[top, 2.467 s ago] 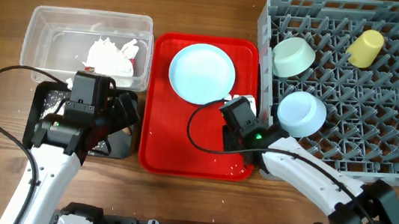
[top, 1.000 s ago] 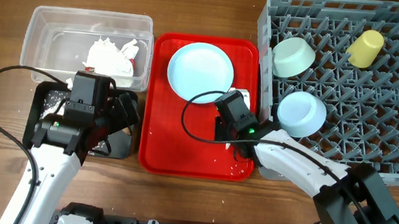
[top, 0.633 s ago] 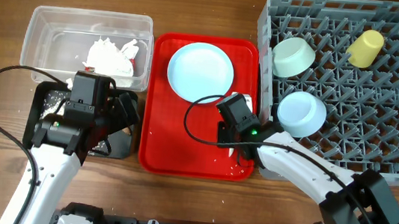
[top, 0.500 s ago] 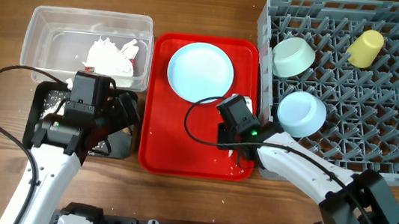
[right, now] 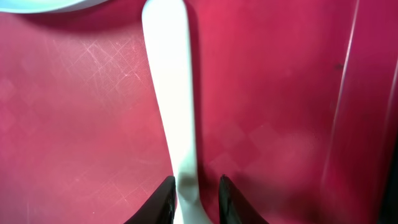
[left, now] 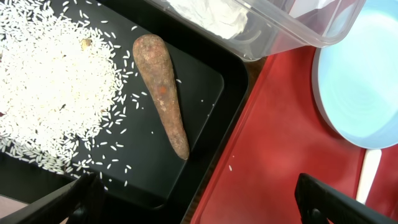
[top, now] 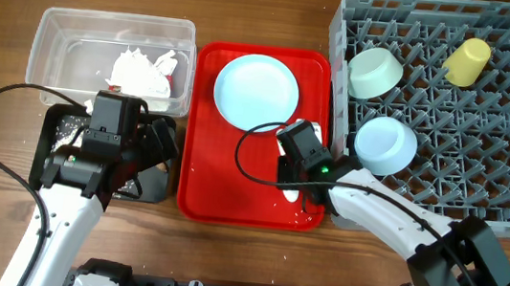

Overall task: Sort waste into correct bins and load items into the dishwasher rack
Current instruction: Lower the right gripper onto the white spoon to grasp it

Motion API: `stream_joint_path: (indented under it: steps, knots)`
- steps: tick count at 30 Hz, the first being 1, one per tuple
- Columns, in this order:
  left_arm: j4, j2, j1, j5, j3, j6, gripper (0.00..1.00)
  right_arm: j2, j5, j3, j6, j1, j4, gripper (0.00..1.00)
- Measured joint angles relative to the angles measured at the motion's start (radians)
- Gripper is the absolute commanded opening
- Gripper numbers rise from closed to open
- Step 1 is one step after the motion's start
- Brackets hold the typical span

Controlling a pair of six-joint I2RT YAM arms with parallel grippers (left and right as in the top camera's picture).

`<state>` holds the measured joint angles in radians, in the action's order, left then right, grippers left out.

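My right gripper (right: 194, 196) is closed narrowly around the handle of the white spoon (right: 171, 93), which lies on the red tray (top: 230, 193) just below the light blue plate (top: 257, 91). My left gripper (left: 199, 205) is open and empty over the edge between the black tub (top: 47, 139) and the tray. The black tub holds the brown root vegetable (left: 163, 93) and rice crumbs (left: 50, 87). The clear tub (top: 56, 34) holds white tissue (top: 138, 72) and the red-and-white wrapper (top: 173, 68). The grey rack (top: 481, 188) holds the green bowl (top: 375, 72), blue bowl (top: 385, 144) and yellow cup (top: 467, 59).
The rack's wall stands right beside the tray's right rim, close to my right gripper. A stray rice grain (left: 231, 167) lies on the tray. Black cables loop over the table by both arms. Bare wooden table lies behind the tubs and tray.
My right gripper moved a little down and to the left, then stayed still. The left arm has not moved.
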<state>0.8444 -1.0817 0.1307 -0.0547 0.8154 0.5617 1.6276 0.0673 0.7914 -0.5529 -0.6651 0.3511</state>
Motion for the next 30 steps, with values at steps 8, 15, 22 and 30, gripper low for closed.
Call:
stream_joint_path:
  steps: [8,15,22,30]
  knots:
    - [0.0,0.0,0.0,0.0,0.0,0.0,1.0,0.004,-0.009,0.0,-0.032,0.0,0.0,0.2]
    - [0.0,0.0,0.0,0.0,0.0,0.0,1.0,0.005,-0.034,0.0,-0.032,0.0,0.019,0.28]
    - [0.0,0.0,0.0,0.0,0.0,0.0,1.0,0.005,-0.084,0.037,-0.036,0.0,0.148,0.32]
    - [0.0,0.0,0.0,0.0,0.0,0.0,1.0,0.013,-0.16,0.031,-0.142,-0.013,0.158,0.31]
